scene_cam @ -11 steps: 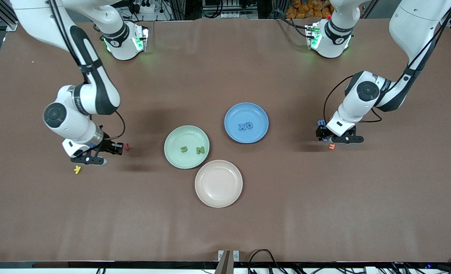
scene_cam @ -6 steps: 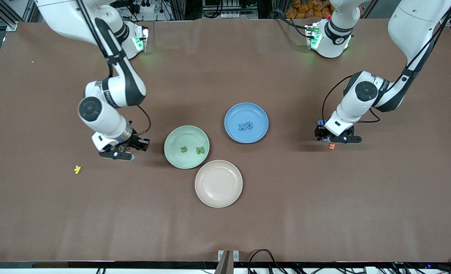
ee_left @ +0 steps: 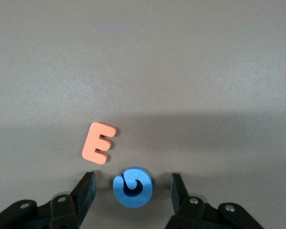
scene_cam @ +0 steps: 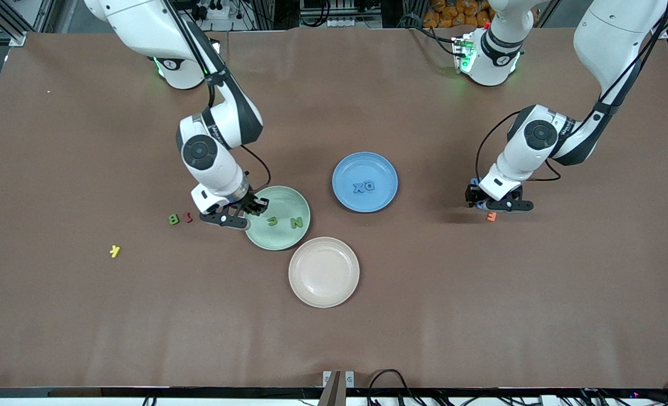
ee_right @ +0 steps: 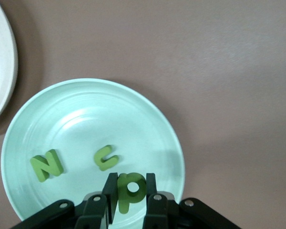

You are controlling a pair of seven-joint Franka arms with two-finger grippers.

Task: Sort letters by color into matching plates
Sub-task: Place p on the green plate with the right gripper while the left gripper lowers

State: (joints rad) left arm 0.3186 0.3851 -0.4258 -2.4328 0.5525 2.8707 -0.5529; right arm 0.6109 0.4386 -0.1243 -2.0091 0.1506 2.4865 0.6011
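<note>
My right gripper (scene_cam: 244,211) is shut on a green letter P (ee_right: 128,191) and holds it over the edge of the mint green plate (scene_cam: 280,197), which also shows in the right wrist view (ee_right: 86,109). A green N (scene_cam: 296,223) and a green C (scene_cam: 271,221) lie in that plate. The blue plate (scene_cam: 365,163) holds a blue X (scene_cam: 358,188) and another blue letter (scene_cam: 370,185). My left gripper (ee_left: 132,183) is open and low at the table, its fingers either side of a round blue letter (ee_left: 133,188). A green B (scene_cam: 173,219) lies on the table toward the right arm's end.
An orange E (ee_left: 99,142) lies close beside the blue letter. A red letter (scene_cam: 187,217) lies next to the green B. A yellow K (scene_cam: 115,251) lies nearer the front camera. A beige plate (scene_cam: 323,272) touches the green plate's near edge.
My right gripper has moved from beside the yellow K to the green plate's edge with the green P, uncovering the green B and red letter. The left gripper has hardly moved.
</note>
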